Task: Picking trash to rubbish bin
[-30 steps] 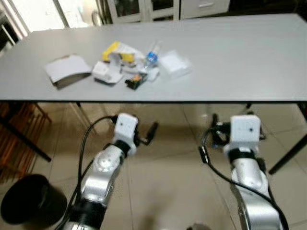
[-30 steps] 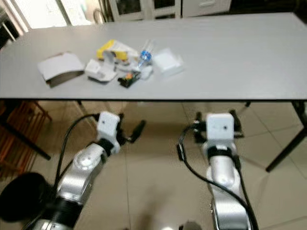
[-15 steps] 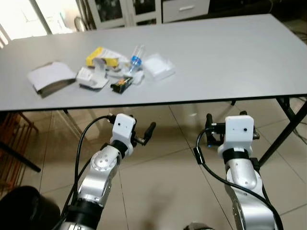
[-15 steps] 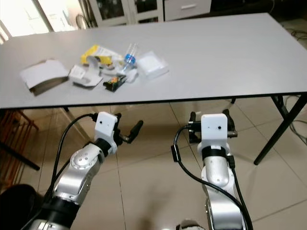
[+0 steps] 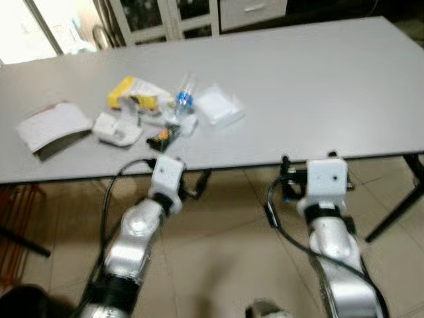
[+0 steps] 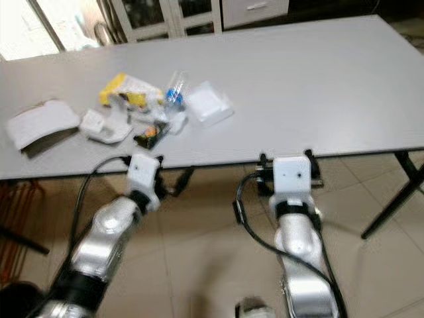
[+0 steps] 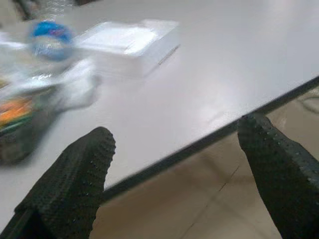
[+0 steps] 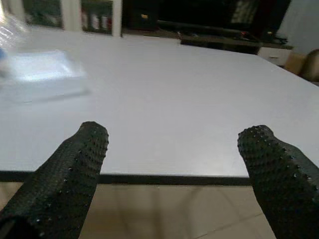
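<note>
Left eye view: trash heaped on the table's left half.
One bottle, one yellow packet, one clear box; left gripper and right gripper spread wide at the near edge.

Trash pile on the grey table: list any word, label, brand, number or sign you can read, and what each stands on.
No text is readable in these frames.
Yellow package: print, if any, too blurred to read.
Plastic bottle, blue label: blurred, unreadable.
Dark wrapper with orange: too small and blurred.
White clear box, white tray, flat cardboard piece: no marking made out.
Both claws, left and right, carry no lettering.
</note>
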{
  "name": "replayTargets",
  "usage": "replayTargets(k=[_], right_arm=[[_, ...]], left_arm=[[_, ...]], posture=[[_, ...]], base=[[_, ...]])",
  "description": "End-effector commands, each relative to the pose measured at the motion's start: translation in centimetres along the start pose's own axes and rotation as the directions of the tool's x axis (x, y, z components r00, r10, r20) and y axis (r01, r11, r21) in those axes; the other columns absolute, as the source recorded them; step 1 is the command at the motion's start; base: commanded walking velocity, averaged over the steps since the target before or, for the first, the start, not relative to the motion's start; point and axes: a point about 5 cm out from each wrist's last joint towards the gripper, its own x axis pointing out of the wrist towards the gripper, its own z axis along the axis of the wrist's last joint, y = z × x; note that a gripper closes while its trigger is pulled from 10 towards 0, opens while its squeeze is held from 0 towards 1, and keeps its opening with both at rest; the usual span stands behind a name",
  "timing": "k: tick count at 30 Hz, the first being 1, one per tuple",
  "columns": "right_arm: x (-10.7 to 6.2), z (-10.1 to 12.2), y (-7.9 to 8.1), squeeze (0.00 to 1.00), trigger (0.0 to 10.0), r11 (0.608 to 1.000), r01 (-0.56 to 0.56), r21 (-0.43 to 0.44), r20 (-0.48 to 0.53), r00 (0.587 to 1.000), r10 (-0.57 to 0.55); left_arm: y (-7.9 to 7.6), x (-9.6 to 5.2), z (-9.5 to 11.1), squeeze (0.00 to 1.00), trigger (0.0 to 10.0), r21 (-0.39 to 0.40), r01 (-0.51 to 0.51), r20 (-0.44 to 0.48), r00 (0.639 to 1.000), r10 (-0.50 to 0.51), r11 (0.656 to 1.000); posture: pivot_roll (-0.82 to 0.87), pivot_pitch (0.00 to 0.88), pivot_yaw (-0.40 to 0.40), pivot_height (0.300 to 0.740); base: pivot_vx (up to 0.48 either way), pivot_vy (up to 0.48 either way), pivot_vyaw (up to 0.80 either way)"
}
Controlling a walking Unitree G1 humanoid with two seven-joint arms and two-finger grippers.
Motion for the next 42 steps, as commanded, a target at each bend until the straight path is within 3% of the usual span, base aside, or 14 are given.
replayTargets(k=[1,6,17,32,42], right_arm=[[0.0,0.4,0.6,0.0,10.0,1.0,-0.013,0.014,0.011,1.0,0.013],[0.0,0.5,0.6,0.0,10.0,1.0,-0.017,0.005,0.021,1.0,0.016],[0.2,0.4,0.6,0.0,10.0,1.0,-0.02,0.005,0.019,1.0,0.02],[3.3,0.5,-0.7,0.0,10.0,0.999,-0.029,0.04,0.0,1.0,0.029],[3.6,0.6,-0.6,0.0,10.0,0.999,-0.024,0.048,-0.001,1.0,0.024]], left_arm=[[1.3,-0.6,-0.1,0.02,10.0,0.027,-0.031,-0.012,0.999,0.032,0.999],[1.5,-0.6,0.3,0.02,10.0,0.018,-0.04,0.01,0.999,0.04,0.999],[1.7,-0.6,0.6,0.0,10.0,0.017,-0.054,0.02,0.998,0.053,0.998],[1.6,-0.7,1.0,0.0,10.0,0.014,-0.047,0.033,0.998,0.047,0.999],[1.8,-0.9,1.1,0.0,10.0,0.034,-0.042,0.036,0.999,0.04,0.999]], posture=[[-0.13,0.094,0.116,0.74],[-0.13,0.092,0.115,0.74],[-0.13,0.088,0.112,0.74],[-0.1,0.099,0.12,0.74],[-0.09,0.107,0.127,0.74]], base=[[0.48,0.0,0.0],[0.465,0.0,0.0],[0.0,0.0,0.0],[0.0,0.0,0.0],[0.11,0.0,0.0]])
